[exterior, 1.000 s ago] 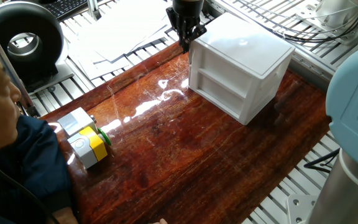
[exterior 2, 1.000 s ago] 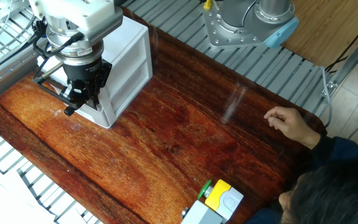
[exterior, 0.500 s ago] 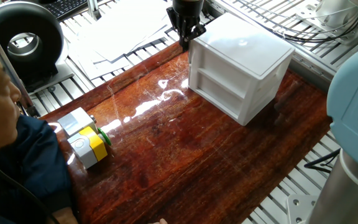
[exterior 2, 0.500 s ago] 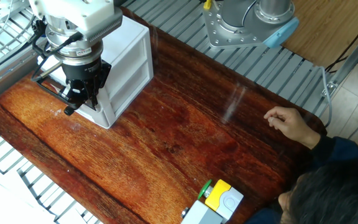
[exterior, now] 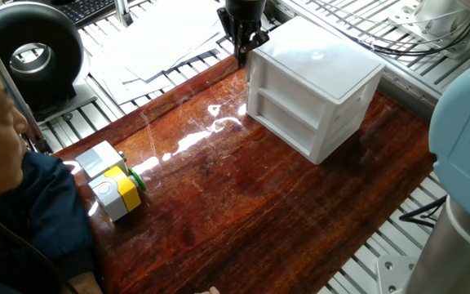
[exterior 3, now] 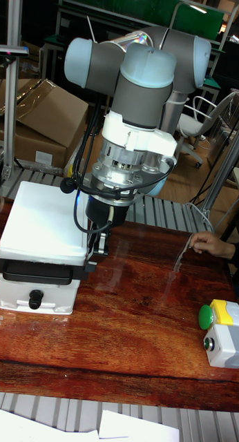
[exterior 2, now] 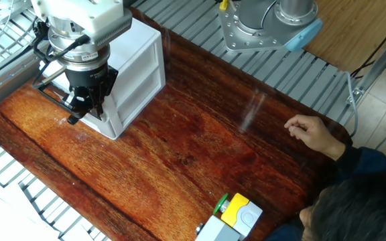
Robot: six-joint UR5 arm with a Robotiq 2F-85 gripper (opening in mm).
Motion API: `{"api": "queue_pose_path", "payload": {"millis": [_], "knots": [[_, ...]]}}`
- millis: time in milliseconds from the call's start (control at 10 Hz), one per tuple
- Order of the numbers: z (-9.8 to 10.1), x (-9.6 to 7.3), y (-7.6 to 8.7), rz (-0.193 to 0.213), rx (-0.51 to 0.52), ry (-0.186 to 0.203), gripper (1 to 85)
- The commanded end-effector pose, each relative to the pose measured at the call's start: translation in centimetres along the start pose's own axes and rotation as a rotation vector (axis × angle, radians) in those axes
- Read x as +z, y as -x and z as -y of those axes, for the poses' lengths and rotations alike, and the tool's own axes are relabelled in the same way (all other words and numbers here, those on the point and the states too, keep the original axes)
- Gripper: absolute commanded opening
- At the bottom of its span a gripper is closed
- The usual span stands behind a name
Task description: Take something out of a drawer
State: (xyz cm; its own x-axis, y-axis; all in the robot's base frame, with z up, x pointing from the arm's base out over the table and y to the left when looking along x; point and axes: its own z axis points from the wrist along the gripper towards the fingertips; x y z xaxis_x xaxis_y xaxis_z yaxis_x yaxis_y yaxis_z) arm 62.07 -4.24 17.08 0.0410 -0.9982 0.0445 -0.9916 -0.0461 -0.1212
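The white two-tier cabinet [exterior: 317,82] stands at the far end of the wooden table, also seen as the cabinet [exterior 2: 138,63] and the cabinet [exterior 3: 40,221]. Its upper drawer [exterior 3: 38,273] carries a black handle bar across the front. My gripper [exterior: 241,55] hangs at the cabinet's corner. In the tall fixed view, my gripper [exterior 3: 97,257] has its narrow fingers closed at the right end of that handle. The other fixed view shows the gripper [exterior 2: 74,115] at the same corner. The something is hidden from every view.
A grey-and-yellow block with a green knob [exterior: 114,186] sits near the table's front; it also shows as the block [exterior 2: 236,214] and the block [exterior 3: 220,331]. A person's hand [exterior 2: 308,130] rests on the table edge. Papers [exterior: 161,49] lie behind the table.
My gripper has shifted slightly away from the cabinet along the drawer's pull direction, and the cabinet's front edge moved a little with it.
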Motion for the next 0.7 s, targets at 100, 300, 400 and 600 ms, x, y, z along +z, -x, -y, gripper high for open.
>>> {"api": "queue_pose_path", "payload": {"millis": [100, 300, 400, 600], "knots": [[0.2, -0.06, 0.26, 0.009, 0.007, -0.002, 1.0], [0.09, 0.01, 0.32, 0.01, 0.019, 0.001, 1.0], [0.14, 0.01, 0.26, 0.008, 0.012, -0.002, 1.0], [-0.07, 0.0, 0.0, 0.002, 0.018, 0.011, 1.0]]}}
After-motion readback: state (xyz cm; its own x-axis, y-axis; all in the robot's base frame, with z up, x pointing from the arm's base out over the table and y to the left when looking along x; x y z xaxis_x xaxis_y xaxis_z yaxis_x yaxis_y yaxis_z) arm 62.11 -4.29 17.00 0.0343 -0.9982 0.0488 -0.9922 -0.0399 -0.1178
